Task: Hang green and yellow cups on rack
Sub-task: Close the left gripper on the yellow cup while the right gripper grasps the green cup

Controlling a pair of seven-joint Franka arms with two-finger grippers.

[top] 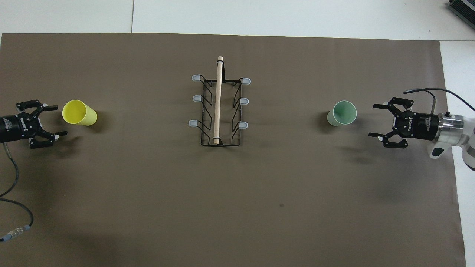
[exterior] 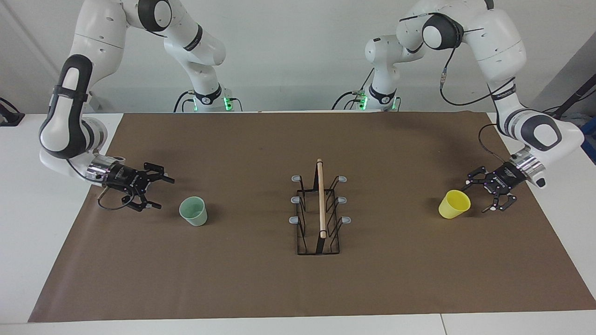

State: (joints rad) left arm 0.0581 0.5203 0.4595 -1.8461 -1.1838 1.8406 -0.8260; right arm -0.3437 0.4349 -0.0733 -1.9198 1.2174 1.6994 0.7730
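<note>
The pale green cup stands mouth up on the brown mat toward the right arm's end. My right gripper is open beside it, low over the mat, fingers pointing at the cup with a small gap between. The yellow cup stands mouth up toward the left arm's end. Just beside it is my left gripper, open and close to its wall, holding nothing. The black wire rack with its wooden rod and grey-tipped pegs stands mid-mat between the cups, all pegs bare.
A brown mat covers most of the white table. A dark device corner shows at the table's edge farthest from the robots. A cable trails from the left arm.
</note>
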